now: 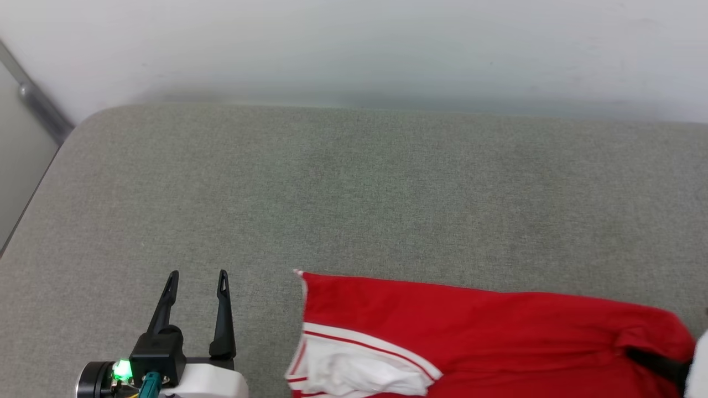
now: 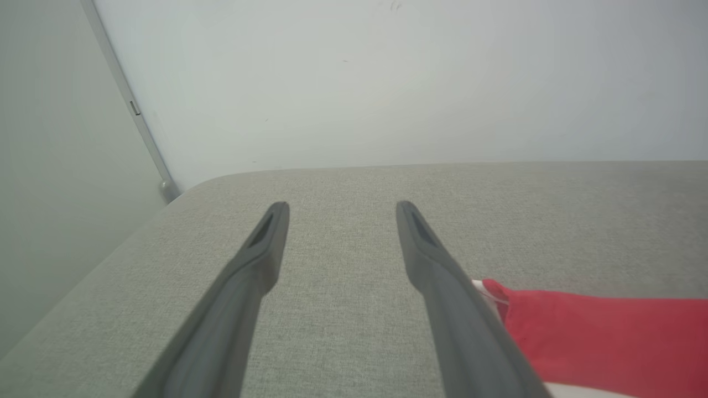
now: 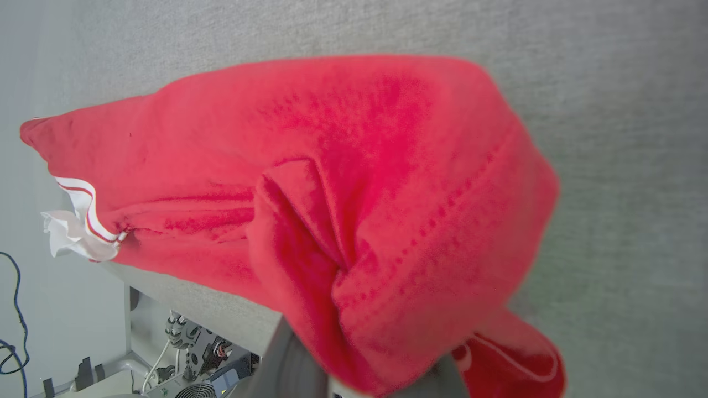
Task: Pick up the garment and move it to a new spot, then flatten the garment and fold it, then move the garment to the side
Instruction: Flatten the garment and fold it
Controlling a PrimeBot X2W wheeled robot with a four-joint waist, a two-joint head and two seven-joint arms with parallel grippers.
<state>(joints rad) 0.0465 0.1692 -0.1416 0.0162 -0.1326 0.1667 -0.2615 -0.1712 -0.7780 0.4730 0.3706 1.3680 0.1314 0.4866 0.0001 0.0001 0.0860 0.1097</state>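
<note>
The garment (image 1: 470,331) is a red jersey lying along the near edge of the grey cushioned surface (image 1: 354,193), with its white sleeve panel (image 1: 354,370) and striped trim at its left end. Letters and number are hidden. My right gripper (image 1: 661,362) is at the garment's right end, a dark finger showing at the cloth. In the right wrist view the garment (image 3: 359,166) bunches over both fingers with folds converging between them. My left gripper (image 1: 198,275) stands open left of the garment (image 2: 603,337), apart from it; nothing is between the left gripper's (image 2: 341,207) fingers.
A pale wall rises behind the surface, and a metal rail (image 1: 38,105) runs down at the far left corner. The surface's near edge shows in the right wrist view, with the robot's base and cables (image 3: 188,354) below it. Bare grey fabric spreads beyond the garment.
</note>
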